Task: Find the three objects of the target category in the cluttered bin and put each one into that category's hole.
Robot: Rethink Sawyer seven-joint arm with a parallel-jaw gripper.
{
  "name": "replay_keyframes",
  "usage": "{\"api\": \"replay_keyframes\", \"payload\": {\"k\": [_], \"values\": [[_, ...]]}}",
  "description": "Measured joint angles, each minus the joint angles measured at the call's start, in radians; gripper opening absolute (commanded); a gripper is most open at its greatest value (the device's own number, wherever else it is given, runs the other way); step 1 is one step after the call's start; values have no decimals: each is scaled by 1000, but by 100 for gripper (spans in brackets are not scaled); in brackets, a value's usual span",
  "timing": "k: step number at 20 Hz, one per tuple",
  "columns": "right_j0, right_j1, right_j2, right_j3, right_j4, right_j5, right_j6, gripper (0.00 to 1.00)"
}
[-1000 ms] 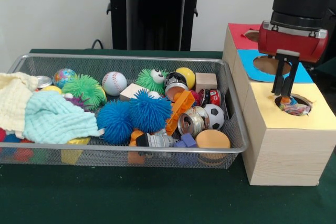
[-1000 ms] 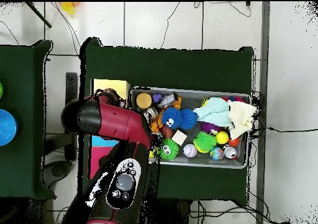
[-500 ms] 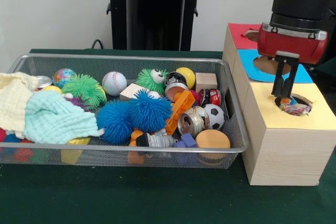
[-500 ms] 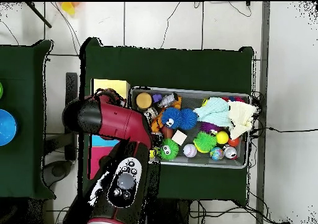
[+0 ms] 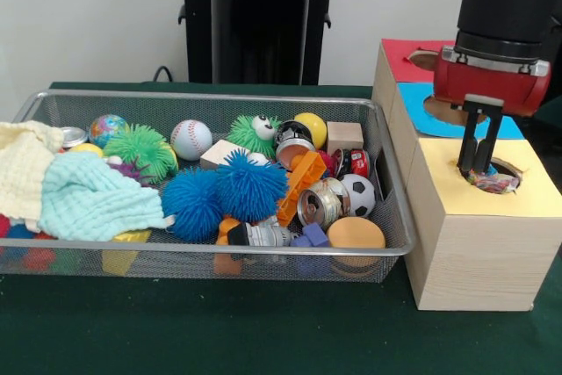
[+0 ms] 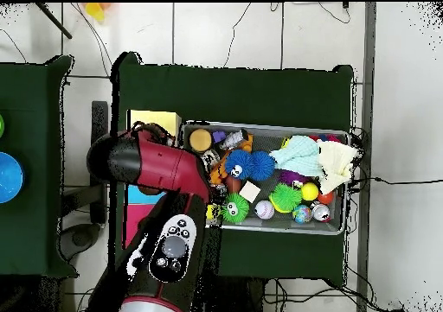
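Green cloth covers the table. Claw hangs over the yellow hole, fingers nearly together, holding nothing; a wrapped item lies inside. Bin beside it holds balls, cans, cloths. Overhead, the arm hides claw and hole.

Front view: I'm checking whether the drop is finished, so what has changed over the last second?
The gripper moved down slightly toward the yellow hole, empty. The crumpled wrapper stays in the hole; the bin and its toys are unchanged.
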Motion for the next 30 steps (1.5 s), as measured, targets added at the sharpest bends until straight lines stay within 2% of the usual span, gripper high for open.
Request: {"api": "replay_keyframes", "payload": {"k": [9, 30], "values": [[1, 42, 0, -38, 1, -13, 0, 0], [17, 48, -4, -52, 1, -13, 0, 0]]}}
